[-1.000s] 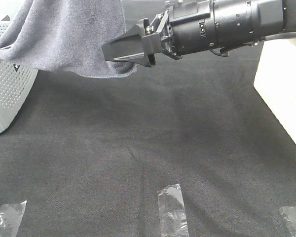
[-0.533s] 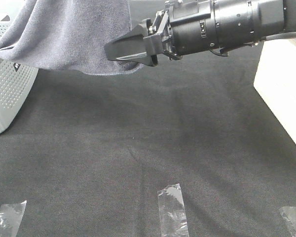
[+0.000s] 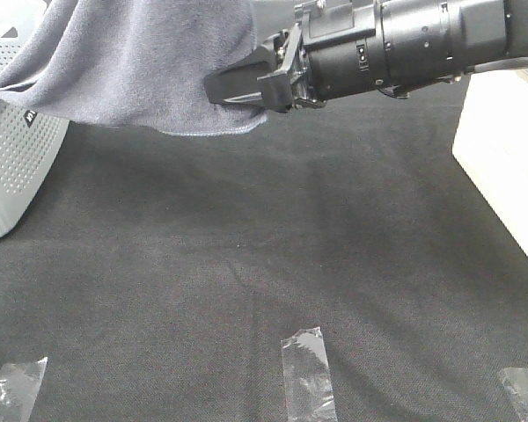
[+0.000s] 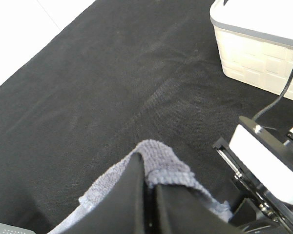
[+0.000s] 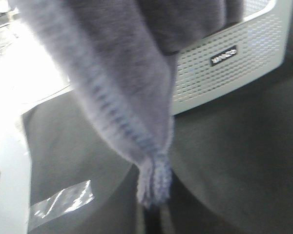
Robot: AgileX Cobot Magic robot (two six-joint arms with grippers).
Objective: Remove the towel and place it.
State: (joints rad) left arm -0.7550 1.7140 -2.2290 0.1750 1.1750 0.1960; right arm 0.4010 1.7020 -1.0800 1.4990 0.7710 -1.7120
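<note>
Cloth [image 3: 246,264], basket [image 3: 9,167], tape [image 3: 306,374]
White perforated basket at left; three clear tape strips along the black cloth's near edge

Lab tabletop: black cloth [image 3: 246,255], tape marks [image 3: 308,374]

The grey-lavender plush towel [image 3: 132,61] hangs bunched in soft folds, one end over the white perforated basket's [image 3: 9,167] rim, its stitched hem drooping beside the basket.

1 high overview, 2 close wrist views (towel [image 3: 132,61] in all 3)
</note>
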